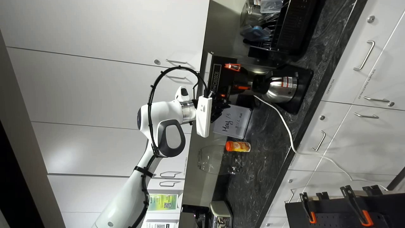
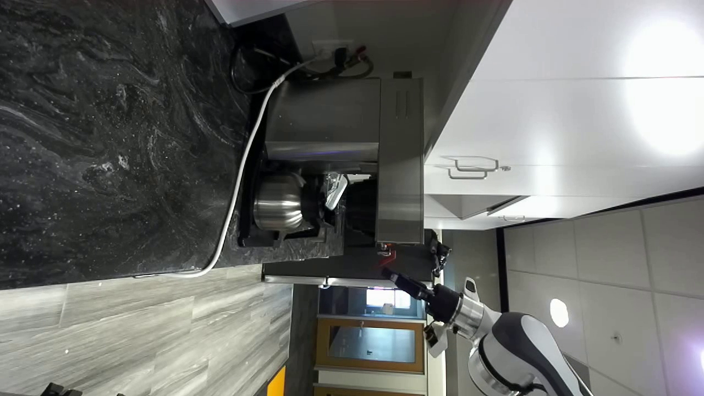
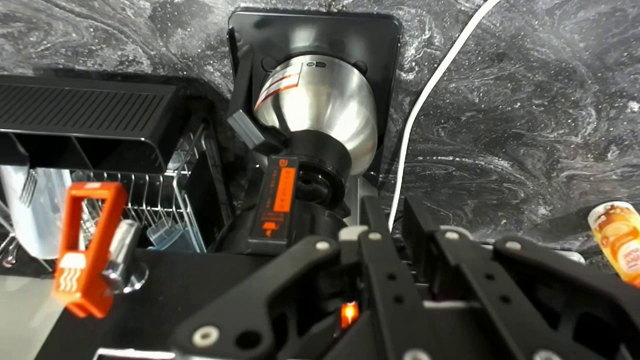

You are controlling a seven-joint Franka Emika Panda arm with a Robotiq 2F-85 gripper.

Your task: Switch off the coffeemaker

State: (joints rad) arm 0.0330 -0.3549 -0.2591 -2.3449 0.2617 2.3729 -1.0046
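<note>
Coffeemaker [image 1: 227, 79]: stands on the dark counter [image 3: 500, 125], silver pot [image 3: 325, 100] seated in place.
Switch light [image 3: 349, 314]: glows orange on the machine's front; the unit is judged to be on, with switch-off not yet done.
Gripper [image 3: 395, 209]: hangs in front of the machine, near the light; its fingers [image 3: 382, 260] are narrow, a slim gap between them, nothing held.
Approach: the step in hand, as I judge it from where I stand.
Press: the next move calls for one fingertip set squarely on the light and pushed straight in, the rest of the gripper kept off the casing. The gripper partly covers the light in the wrist view, so I cannot tell whether a fingertip lines up.
Name plate [image 1: 216, 78]: ends in "CHOICE"; its first letters do not read.
Filter handle [image 3: 274, 215]: orange print, too small to read.
Tap lever [image 3: 94, 272]: orange, with a white mark of wavy lines.
Whiteboard [image 1: 232, 123]: handwritten "May" and a number, a time ending in "am" beneath.
Cabinet labels [image 1: 330, 86]: "COFFEE/TEA" and "EXTRA COFFEE SUPPLIES".
</note>
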